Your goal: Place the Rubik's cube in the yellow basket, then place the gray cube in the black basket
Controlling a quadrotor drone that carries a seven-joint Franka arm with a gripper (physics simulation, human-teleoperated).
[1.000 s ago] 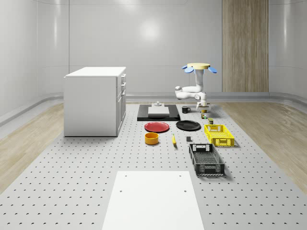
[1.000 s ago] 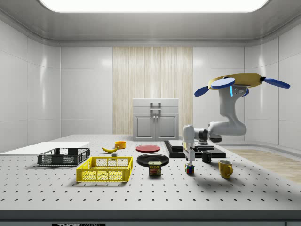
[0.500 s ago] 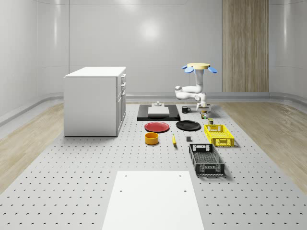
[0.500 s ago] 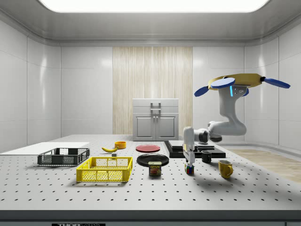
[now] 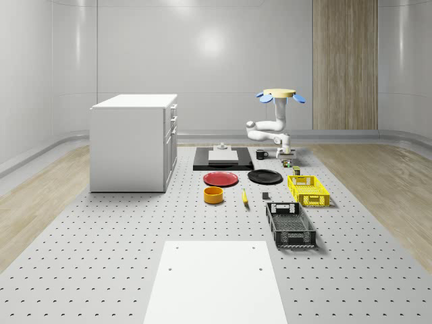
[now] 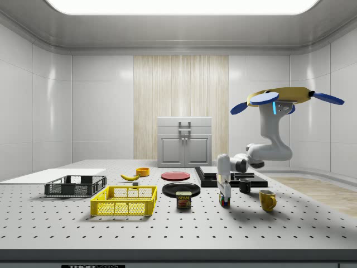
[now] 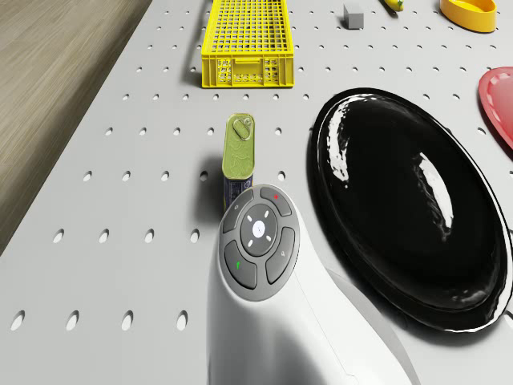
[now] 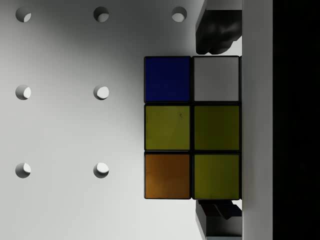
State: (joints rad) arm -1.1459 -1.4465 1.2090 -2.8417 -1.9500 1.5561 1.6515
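Drone [image 6: 287, 96] with yellow body and blue rotors hovers above the far end of the perforated grey table [image 5: 101, 270], at the side view's right, near the wood-panelled wall strip. White arm bends down from it; the gripper [image 6: 224, 194] points straight down at the multicoloured Rubik's cube [image 6: 224, 201].

Wrist view: cube [image 8: 192, 127] sits between the two dark fingers [image 8: 217, 37], one at each of two opposite faces. Fingers sit very close to the cube, but contact can't be confirmed, so grip state: cannot tell. In the side view the cube looks to be at or just above the table surface; can't tell which.

Cube location: just beside the small Spam tin [image 6: 183, 200], which stands between it and the yellow mesh basket [image 6: 125, 201]. Yellow basket is well apart from the cube. Black mesh basket [image 6: 75, 185] is further on toward the side view's left.

Small gray cube [image 7: 353, 15] lies on the table near the yellow basket [image 7: 244, 40], outside both baskets.

Also around: glossy black plate [image 7: 409, 200] just beside the tin [image 7: 239, 156], yellow mug [image 6: 267, 200] to the side view's right of the Rubik's cube.
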